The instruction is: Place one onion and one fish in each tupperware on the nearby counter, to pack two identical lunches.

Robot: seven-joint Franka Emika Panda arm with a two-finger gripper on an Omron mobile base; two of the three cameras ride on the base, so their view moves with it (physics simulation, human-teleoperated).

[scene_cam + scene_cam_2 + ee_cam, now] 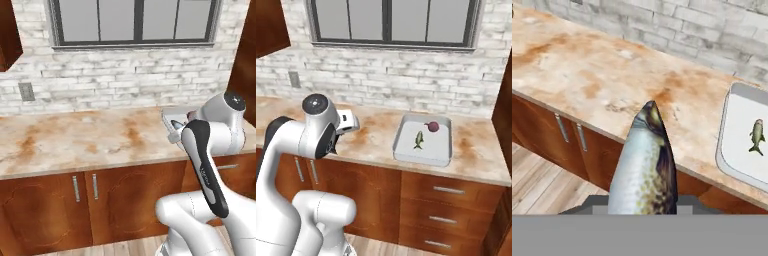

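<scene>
Pincer (643, 202) is gripping a grey fish (644, 165) w/ jaws nearly closed on its tail end; the fish is sticking straight out ahead of the pincer, nose pointing over the tabletop (587, 75) edge. Fingertips are mostly hiding behind the fish body in the hand view, so exact contact pts are hard to tell.

Ahead & to the right of the pincer, a pale grey tray (406, 150) is sitting on the tabletop, well apart from the held fish. Inside it, a green-yellow fish (419, 139) is lying near the middle, & a dark purple onion (433, 126) is resting by the far wall, just beside that fish but not touching as far as I can tell.

In the right base view the hand (346, 121) is hovering over the tabletop's front strip, left of the tray, w/ the arm bending up from below. In the left base view the arm (210, 150) is covering most of the tray (172, 117), only its left corner showing.

Below the pincer, red-brown cabinet doors (557, 140) w/ metal handles are running under the tabletop; drawers (446, 200) are sitting under the tray. Brick wall (396, 75) & a window (391, 22) are standing beyond.
</scene>
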